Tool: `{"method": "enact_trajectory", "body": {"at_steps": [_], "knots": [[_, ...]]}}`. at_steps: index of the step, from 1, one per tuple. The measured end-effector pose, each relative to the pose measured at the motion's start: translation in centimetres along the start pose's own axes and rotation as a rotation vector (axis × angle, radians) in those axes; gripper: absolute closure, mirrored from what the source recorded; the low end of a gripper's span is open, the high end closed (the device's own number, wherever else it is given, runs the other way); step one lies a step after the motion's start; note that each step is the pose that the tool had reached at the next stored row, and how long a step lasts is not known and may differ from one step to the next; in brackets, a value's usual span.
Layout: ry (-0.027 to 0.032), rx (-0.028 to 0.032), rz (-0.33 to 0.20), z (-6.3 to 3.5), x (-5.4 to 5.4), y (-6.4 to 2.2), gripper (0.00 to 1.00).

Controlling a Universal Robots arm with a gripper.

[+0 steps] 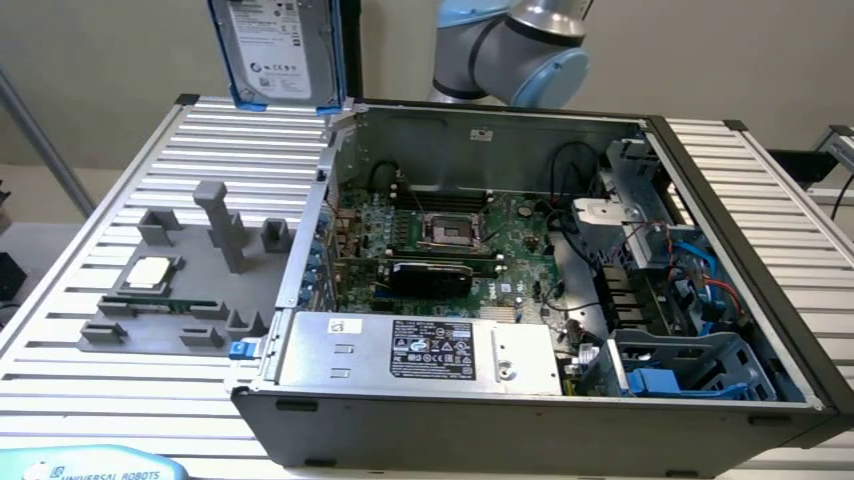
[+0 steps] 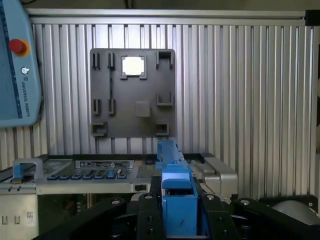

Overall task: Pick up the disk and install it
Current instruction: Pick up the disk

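While it hangs upright in the air at the exterior view's upper left, the disk (image 1: 278,50) shows its white label and blue carrier bracket. Its lower edge sits over the far side of the slatted aluminium table (image 1: 80,330), just beside the back corner of the open computer case (image 1: 534,425). In the wrist view the gripper (image 2: 178,222) grasps the disk, with its black fingers (image 2: 147,217) pressed against the blue bracket from both sides.

Below and nearer the camera in the exterior view, a grey fixture plate (image 1: 174,300) lies flat on the table, well apart from the disk, with a small square silver chip (image 1: 150,270) seated in one of its nests. Inside the case lie the motherboard (image 1: 441,235), a silver box with a black label (image 1: 420,350) along the near wall, and a blue drive cage (image 1: 694,370) in the near corner on the exterior view's right. The robot arm (image 1: 514,45) stands behind the case. A pale blue teach pendant (image 1: 94,465) rests at the table's near edge.
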State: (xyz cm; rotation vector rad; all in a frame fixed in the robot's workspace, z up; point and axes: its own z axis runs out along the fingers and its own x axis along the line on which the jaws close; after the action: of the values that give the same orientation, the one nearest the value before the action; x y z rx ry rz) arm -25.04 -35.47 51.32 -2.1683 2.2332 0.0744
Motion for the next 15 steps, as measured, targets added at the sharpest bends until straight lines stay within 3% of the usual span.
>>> {"method": "enact_trajectory", "body": {"at_steps": [15], "knots": [[0.0001,-0.0024,0.000,-0.25,2.4,-6.89,0.67]]}}
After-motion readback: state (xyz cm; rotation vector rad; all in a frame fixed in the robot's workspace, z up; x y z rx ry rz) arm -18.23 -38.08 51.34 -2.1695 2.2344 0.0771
